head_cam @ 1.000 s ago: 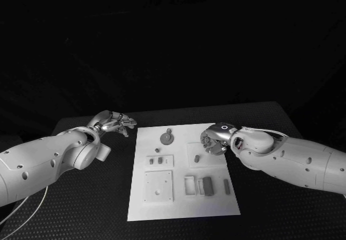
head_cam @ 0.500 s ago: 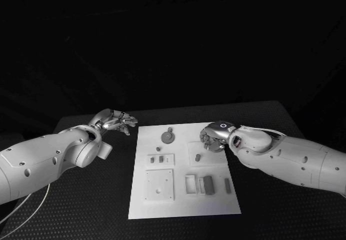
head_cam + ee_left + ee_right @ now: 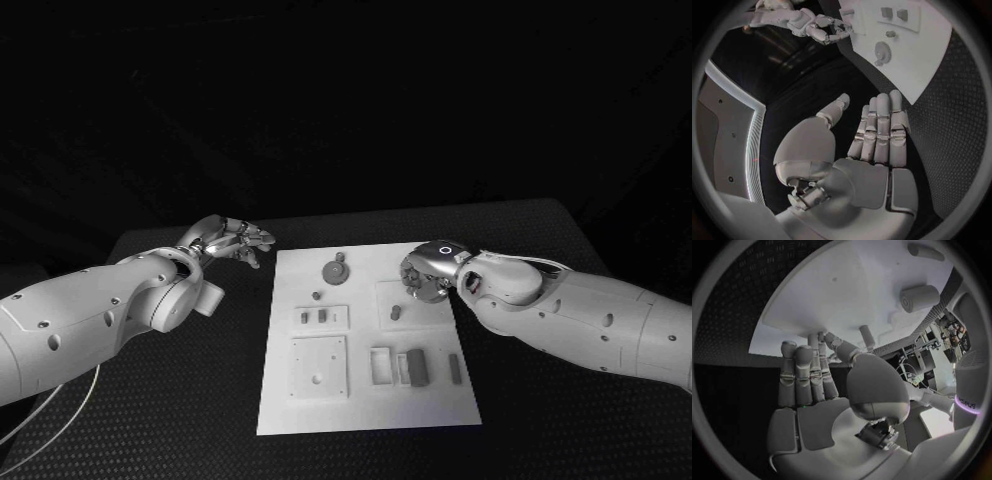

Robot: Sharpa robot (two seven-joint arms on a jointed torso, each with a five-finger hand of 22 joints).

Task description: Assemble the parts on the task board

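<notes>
Black table (image 3: 534, 400), seemingly with dotted surface

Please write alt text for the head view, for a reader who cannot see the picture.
A white task board lies in the middle of a black table with small grey parts on it, between two white robot arms. The right hand hovers over the board's far right edge, holding nothing; the left hand hangs open over bare table beside the board's far left corner.
</notes>
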